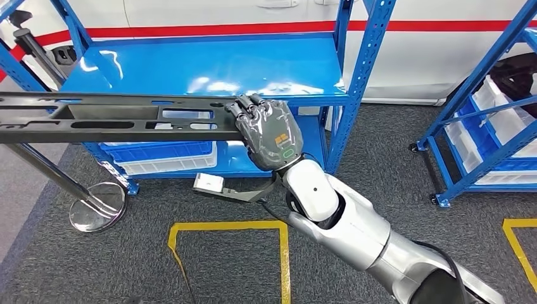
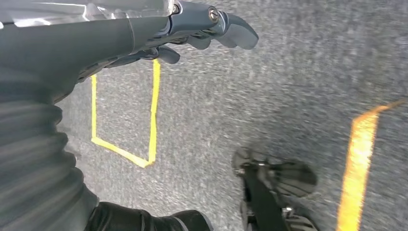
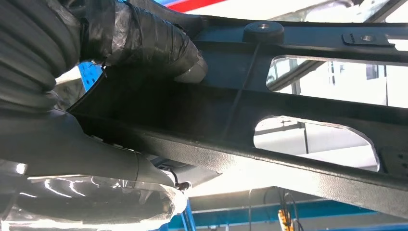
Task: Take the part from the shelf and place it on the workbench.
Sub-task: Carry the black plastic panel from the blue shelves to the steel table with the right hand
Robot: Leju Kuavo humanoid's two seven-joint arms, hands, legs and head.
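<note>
A long black metal part [image 1: 114,118] with oval cut-outs stretches level from the picture's left edge to my right hand [image 1: 266,134], in front of the blue shelf [image 1: 215,66]. My right hand grips the part's near end, fingers wrapped over its top edge. The right wrist view shows the part [image 3: 288,125] close up with the thumb [image 3: 144,43] pressed on it. My left hand [image 2: 192,29] hangs over the grey carpet with its fingers held open and nothing in it.
The shelf's upper blue board is bare; a blue and white bin [image 1: 164,158] sits on its lower board. A chrome stanchion base [image 1: 98,206] stands at the left. A second blue rack [image 1: 481,133] is at the right. Yellow tape squares [image 1: 228,253] mark the carpet.
</note>
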